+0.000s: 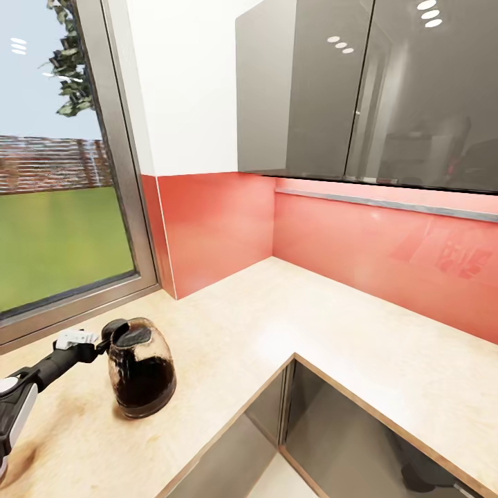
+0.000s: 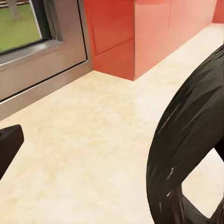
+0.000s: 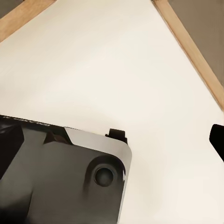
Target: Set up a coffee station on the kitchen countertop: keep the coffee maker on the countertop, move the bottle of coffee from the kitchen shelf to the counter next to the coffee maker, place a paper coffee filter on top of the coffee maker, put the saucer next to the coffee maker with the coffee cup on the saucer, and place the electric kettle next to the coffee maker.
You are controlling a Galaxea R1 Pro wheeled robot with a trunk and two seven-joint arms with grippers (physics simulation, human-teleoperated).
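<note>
The left arm reached in low from the left, nearly level over the countertop [image 1: 228,332]. Its tool [image 1: 104,340] met the kettle [image 1: 142,370] handle, open, not clenched on it. The kettle stood upright just beyond. The right tool's state: cannot tell.

A slim black left arm [image 1: 52,363] with a white wrist block is seen; glossy black base housing [image 3: 60,179] bears a round recess.

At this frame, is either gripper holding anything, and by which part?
The left gripper is at the handle of the electric kettle, which stands on the countertop; it is open, not closed on it. The right gripper's state cannot be told.
</note>
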